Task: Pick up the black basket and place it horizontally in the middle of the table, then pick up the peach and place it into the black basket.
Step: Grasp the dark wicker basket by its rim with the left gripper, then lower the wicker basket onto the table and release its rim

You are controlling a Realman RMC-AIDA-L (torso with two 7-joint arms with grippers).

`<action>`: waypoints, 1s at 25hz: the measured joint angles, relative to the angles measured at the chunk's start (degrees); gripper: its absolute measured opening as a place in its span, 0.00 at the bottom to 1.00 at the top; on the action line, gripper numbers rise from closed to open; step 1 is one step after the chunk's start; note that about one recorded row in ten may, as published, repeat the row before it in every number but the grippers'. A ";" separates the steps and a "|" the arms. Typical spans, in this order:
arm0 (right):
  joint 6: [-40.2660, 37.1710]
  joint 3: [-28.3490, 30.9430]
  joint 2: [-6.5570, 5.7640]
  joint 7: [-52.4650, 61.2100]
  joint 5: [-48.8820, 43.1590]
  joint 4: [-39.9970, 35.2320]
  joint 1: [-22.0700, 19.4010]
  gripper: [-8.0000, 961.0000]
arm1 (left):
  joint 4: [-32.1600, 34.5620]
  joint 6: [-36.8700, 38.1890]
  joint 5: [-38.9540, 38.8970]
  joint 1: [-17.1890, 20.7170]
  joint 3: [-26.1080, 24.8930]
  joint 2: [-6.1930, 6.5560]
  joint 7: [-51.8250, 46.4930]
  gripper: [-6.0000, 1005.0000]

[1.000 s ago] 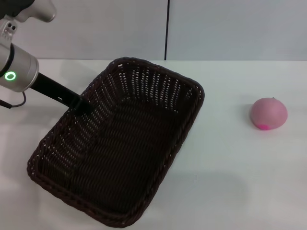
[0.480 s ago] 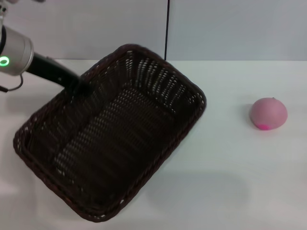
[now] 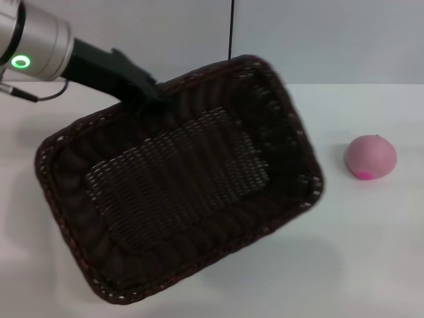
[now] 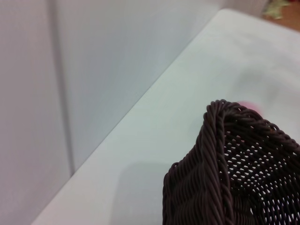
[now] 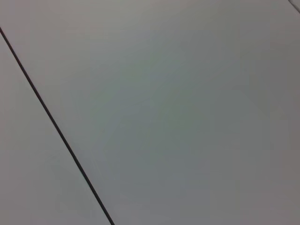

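The black basket (image 3: 179, 179) is held up off the white table (image 3: 371, 252) and tilted, its open inside facing the head camera. My left gripper (image 3: 151, 98) is shut on the basket's far rim at the upper left. A corner of the basket (image 4: 220, 187) fills the lower part of the left wrist view. The peach (image 3: 370, 158), pale pink with a magenta spot, rests on the table to the right of the basket, apart from it. A sliver of the peach (image 4: 251, 106) shows past the rim in the left wrist view. My right gripper is out of view.
A grey back wall with a dark vertical seam (image 3: 231, 30) stands behind the table. The right wrist view shows only that wall and seam (image 5: 56, 126). The table's far edge (image 4: 140, 101) runs along the wall.
My left gripper has lifted the basket off the table and swung it clockwise toward the right, its long side turning toward horizontal. The peach has not moved.
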 joint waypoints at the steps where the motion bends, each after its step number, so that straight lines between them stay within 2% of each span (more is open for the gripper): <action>1: 0.00 0.00 0.00 0.00 0.00 0.00 0.00 0.50 | 0.00 0.00 0.00 0.00 0.00 0.00 0.00 0.21; 14: -0.25 0.00 0.09 0.00 0.00 0.84 -0.63 0.50 | -3.67 2.34 -1.63 -7.58 0.17 -0.10 10.83 0.24; 25: -0.05 -0.38 0.08 0.00 -0.23 2.14 -0.61 0.50 | -11.16 -1.05 -0.51 -11.90 0.57 -0.25 23.59 0.27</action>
